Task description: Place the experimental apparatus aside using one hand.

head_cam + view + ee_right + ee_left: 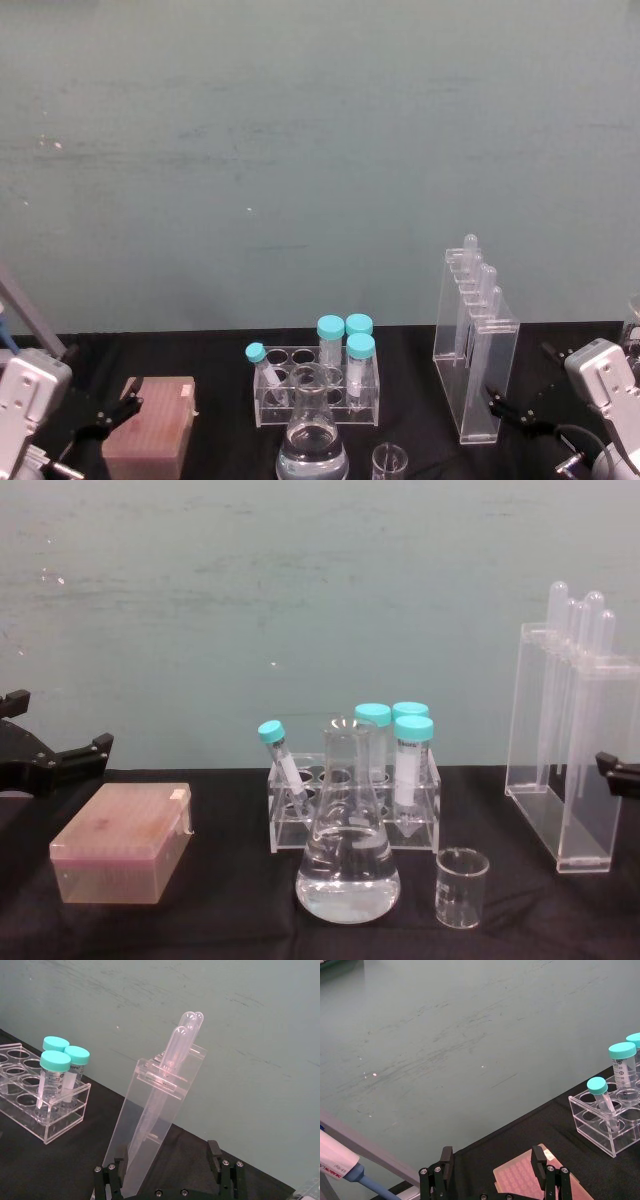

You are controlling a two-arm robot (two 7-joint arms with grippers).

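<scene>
Acrylic rack (478,350) stands ungripped: your right pincer (165,1150), spread, faces it; left pincer (492,1155), spread, idles by the box (150,440). Next, you should advance and clamp.

left gripper (491,1160) and right gripper (165,1157): black fingers (538,1160), silver screws (422,1171); white, boxy wrist housings (30,395).

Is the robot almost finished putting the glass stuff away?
Not yet. Nothing looks set aside: the conical flask and small beaker stand front and centre, the tall test-tube rack on the right. Nothing is held; the right gripper is open beside that rack, the left gripper open near the pink tip box. Everything is left.
</scene>
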